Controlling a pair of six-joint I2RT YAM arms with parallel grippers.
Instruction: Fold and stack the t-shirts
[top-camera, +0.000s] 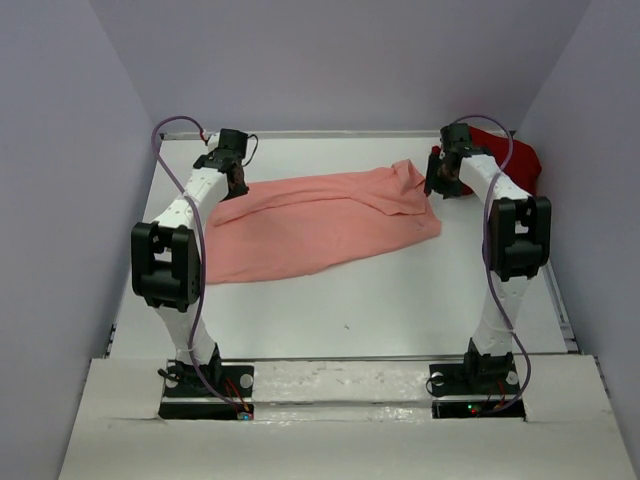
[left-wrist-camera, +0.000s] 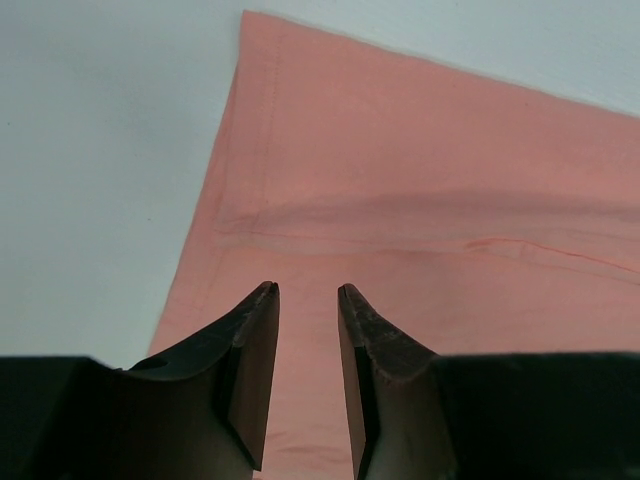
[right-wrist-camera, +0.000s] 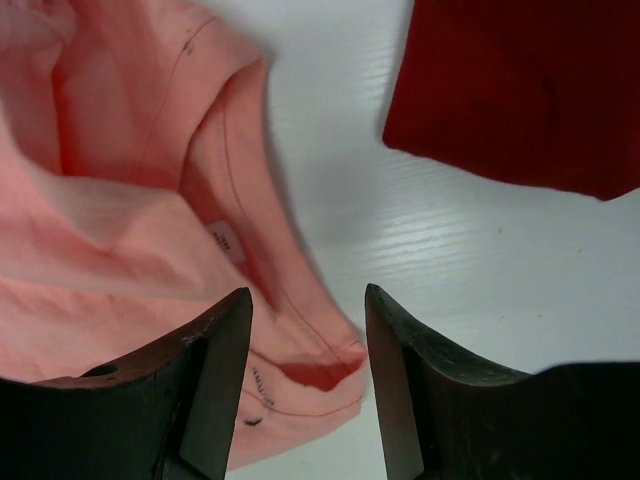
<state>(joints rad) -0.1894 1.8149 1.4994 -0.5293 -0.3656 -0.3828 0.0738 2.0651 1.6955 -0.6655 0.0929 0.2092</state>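
Observation:
A salmon-pink t-shirt (top-camera: 320, 225) lies stretched across the white table, folded lengthwise into a long band. My left gripper (top-camera: 235, 185) hovers over its far left end. In the left wrist view the jaws (left-wrist-camera: 307, 290) stand open above flat pink cloth (left-wrist-camera: 420, 180), with nothing between them. My right gripper (top-camera: 440, 185) is at the shirt's far right end. Its jaws (right-wrist-camera: 308, 292) are open over a bunched pink collar (right-wrist-camera: 110, 220) and bare table. A dark red t-shirt (top-camera: 515, 160) sits crumpled at the back right corner (right-wrist-camera: 520, 90), just beyond the right gripper.
The white table (top-camera: 400, 300) is boxed in by pale walls on the left (top-camera: 60, 200), back and right (top-camera: 600, 200). Both arm bases are bolted at the near edge (top-camera: 205, 385) (top-camera: 480, 380).

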